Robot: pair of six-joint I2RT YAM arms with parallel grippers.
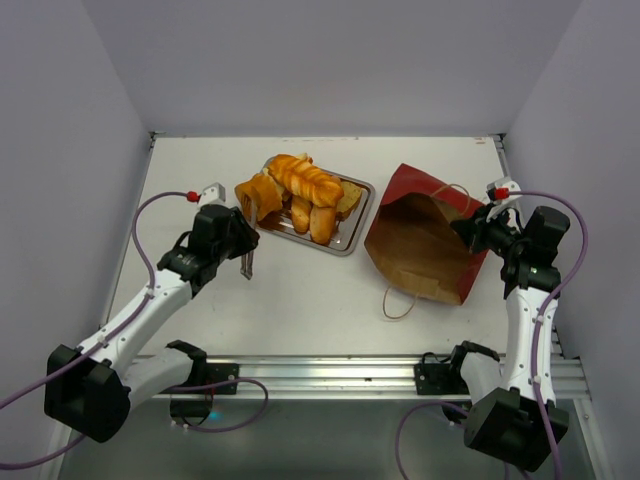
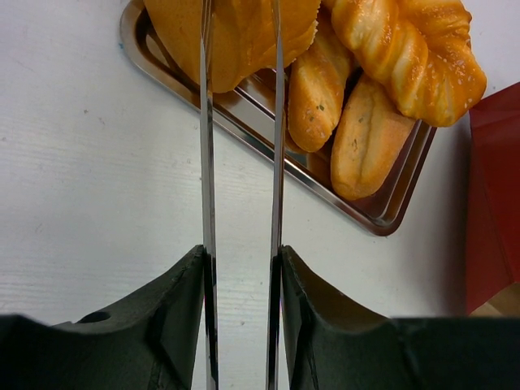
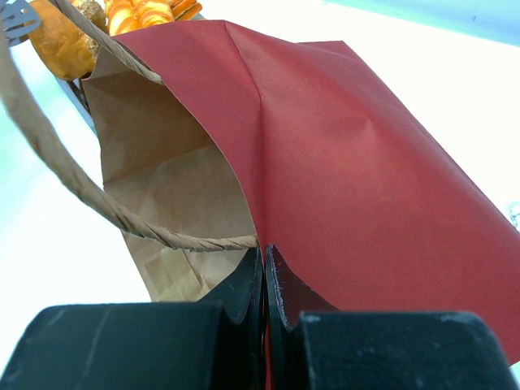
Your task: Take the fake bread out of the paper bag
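Gripper pinched tight on bag rim, red wall up right, tan inside left, twine handle looping left, bread far upper-left.

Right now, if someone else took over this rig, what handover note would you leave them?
Left gripper: holding metal tongs, their tips over a toast-like piece at the left end of the steel tray; contact unclear.
Right gripper: shut on the rim of the paper bag, which lies on its side right of the tray, mouth open.
Done: the fake bread is piled on the tray.
Left: no bread shows in the visible part of the bag. Check its far end, then let go of the rim.
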